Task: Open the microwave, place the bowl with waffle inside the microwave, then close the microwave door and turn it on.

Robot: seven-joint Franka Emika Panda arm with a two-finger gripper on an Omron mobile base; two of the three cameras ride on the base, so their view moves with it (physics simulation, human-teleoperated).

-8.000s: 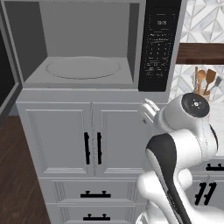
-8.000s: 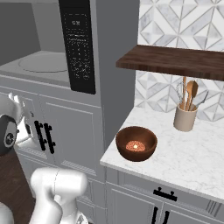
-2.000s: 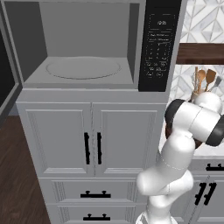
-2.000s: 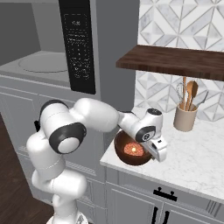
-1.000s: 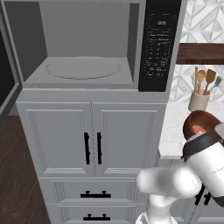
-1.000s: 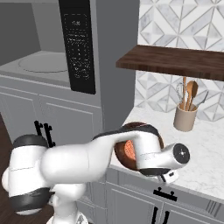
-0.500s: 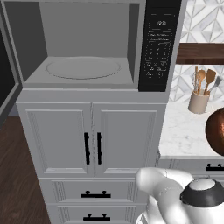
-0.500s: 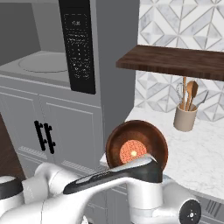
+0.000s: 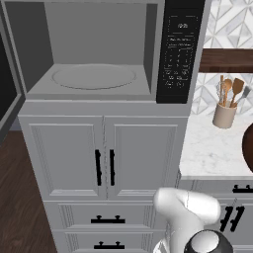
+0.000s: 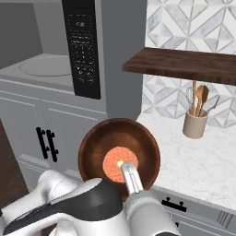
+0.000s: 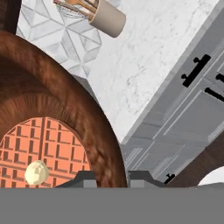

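Bowl first: in the left base view we see only a dark brown sliver of the bowl (image 9: pixel 248 148) at three o'clock, past the edge of the marble surface (image 9: pixel 207 150). The microwave (image 9: pixel 99 54) fills the upper half, its cavity bare, the round turntable (image 9: pixel 94 76) near ten o'clock, and the door (image 9: pixel 7 99) swung wide at nine o'clock.

In the right base view, the bowl (image 10: pixel 94 147) hangs in the air at six o'clock, in front of the surface (image 10: pixel 203 166), with the waffle (image 10: pixel 115 162) flat at its bottom. The claw (image 10: pixel 130 177) grips the near rim at about five o'clock of the bowl, one finger inside. The beige crock (image 10: pixel 194 123) stands at three o'clock.

In the hand view, the bowl's rim (image 11: pixel 94 127) runs down between the two fingertips (image 11: pixel 85 177) at six o'clock, nearly closed and pinching the wall. The waffle (image 11: pixel 48 148) lies at seven o'clock with a pale butter pat (image 11: pixel 36 172) on it.

We judge the risk to be the thin one-sided pinch: a fast swing toward the cavity could tilt the bowl, spill the waffle, or knock the rim on the microwave frame.
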